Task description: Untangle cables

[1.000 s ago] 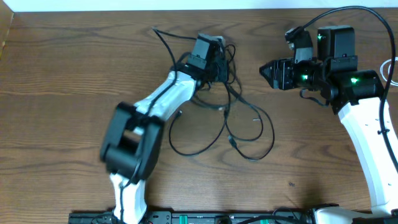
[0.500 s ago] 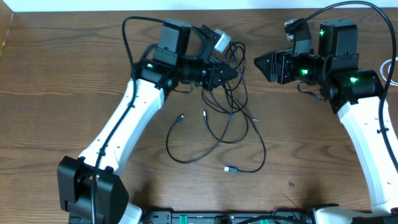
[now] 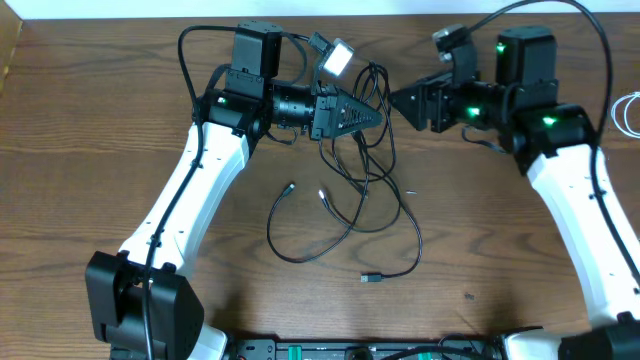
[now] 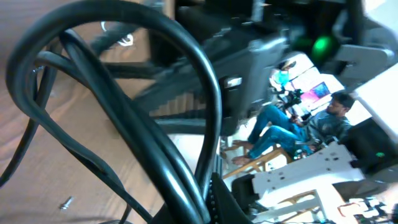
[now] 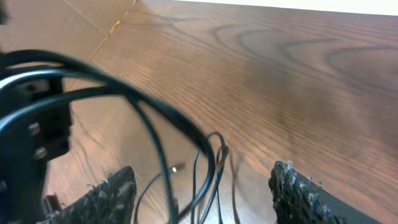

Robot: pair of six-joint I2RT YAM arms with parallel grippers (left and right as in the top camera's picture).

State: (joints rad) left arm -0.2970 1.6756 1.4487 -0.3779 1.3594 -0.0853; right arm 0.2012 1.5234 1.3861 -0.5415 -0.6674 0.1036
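We noted the left gripper point(image 3: 366, 117) clenched on the cables point(image 3: 385, 190), the bunch held above the desk point(image 3: 100, 100) with loops trailing below. The right gripper point(image 3: 398, 103), jaws spread, faced the bunch from just beside it, the strands running crosswise to its reach.

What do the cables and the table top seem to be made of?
The cables: likely plastic or rubber sheathing, smooth black, bending in soft loops, with metal-looking plug ends. The table top: wood or wood-look laminate, brown with visible grain, faint sheen; cannot tell which.
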